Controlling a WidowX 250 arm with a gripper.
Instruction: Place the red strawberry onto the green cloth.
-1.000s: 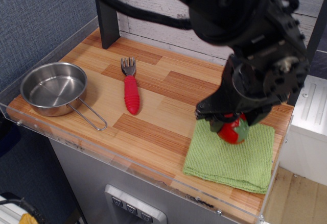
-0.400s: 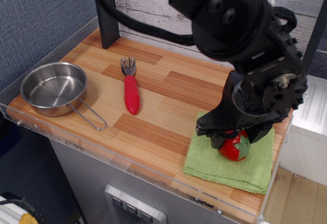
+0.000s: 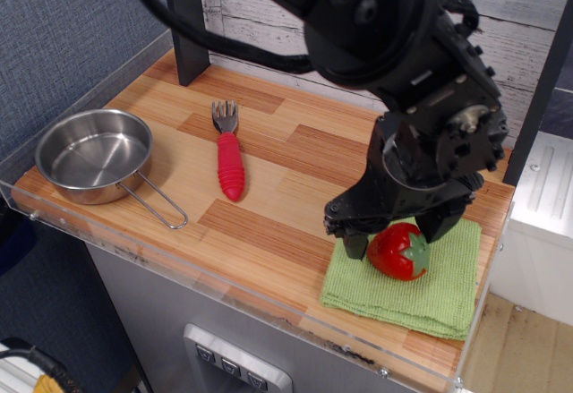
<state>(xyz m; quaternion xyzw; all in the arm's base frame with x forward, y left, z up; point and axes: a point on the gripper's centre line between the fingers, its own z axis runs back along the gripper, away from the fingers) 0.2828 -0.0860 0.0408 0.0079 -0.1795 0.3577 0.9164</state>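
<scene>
The red strawberry lies on its side on the green cloth at the table's front right, with its leafy cap pointing right. My gripper hangs directly over it. Its dark fingertips stand on either side of the berry and are spread wider than it. The gripper looks open, and the berry rests on the cloth. The bulky black wrist hides the cloth's far edge.
A fork with a ribbed red handle lies mid-table. A steel pan with a wire handle sits at the front left. A dark post stands at the back. A clear rim runs along the table's front edge.
The gripper came down with the strawberry onto the cloth, then spread its fingers and shifted slightly left. The strawberry now lies tipped on its side on the cloth.
</scene>
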